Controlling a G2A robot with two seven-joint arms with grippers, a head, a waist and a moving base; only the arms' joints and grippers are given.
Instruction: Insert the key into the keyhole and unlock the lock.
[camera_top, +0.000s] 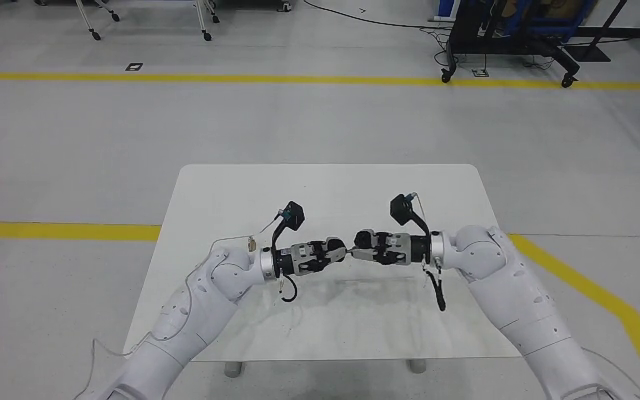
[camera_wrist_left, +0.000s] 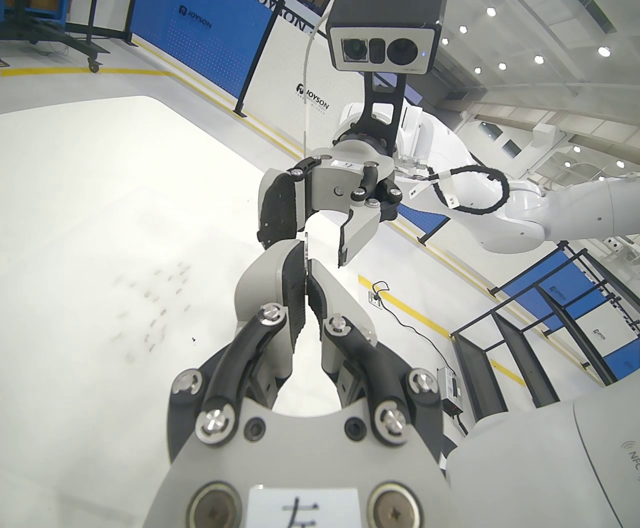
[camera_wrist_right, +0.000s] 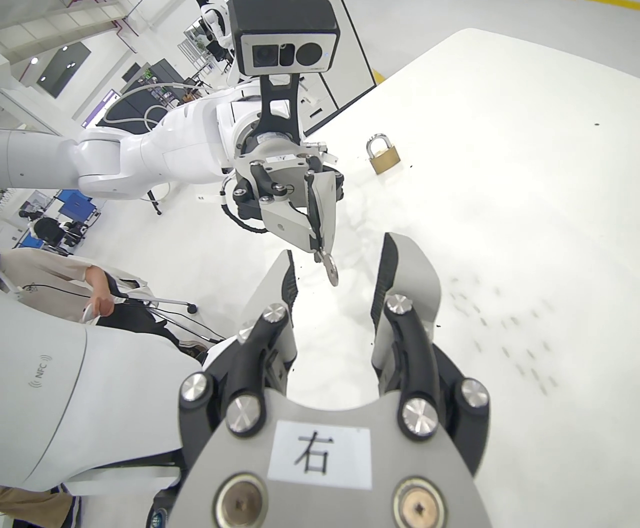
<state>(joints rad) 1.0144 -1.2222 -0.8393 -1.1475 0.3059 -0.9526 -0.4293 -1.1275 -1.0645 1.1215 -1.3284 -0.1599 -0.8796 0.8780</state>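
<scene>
A small silver key (camera_wrist_right: 331, 270) sticks out of the tips of my left gripper (camera_wrist_left: 305, 265), which is shut on it above the table's middle. In the left wrist view the key (camera_wrist_left: 306, 246) shows edge-on as a thin sliver. My right gripper (camera_wrist_right: 340, 256) faces the left one tip to tip and stands open, its fingers (camera_wrist_right: 395, 260) on either side of the key's free end without touching it. In the top view both grippers meet near the key (camera_top: 350, 248). A shut brass padlock (camera_wrist_right: 382, 156) lies on the table beyond the left gripper.
The white table (camera_top: 330, 190) has rounded corners and floor all around. Faint dark scuff marks (camera_wrist_right: 515, 330) dot its surface beneath the grippers. Both forearms hang low over the table's near half.
</scene>
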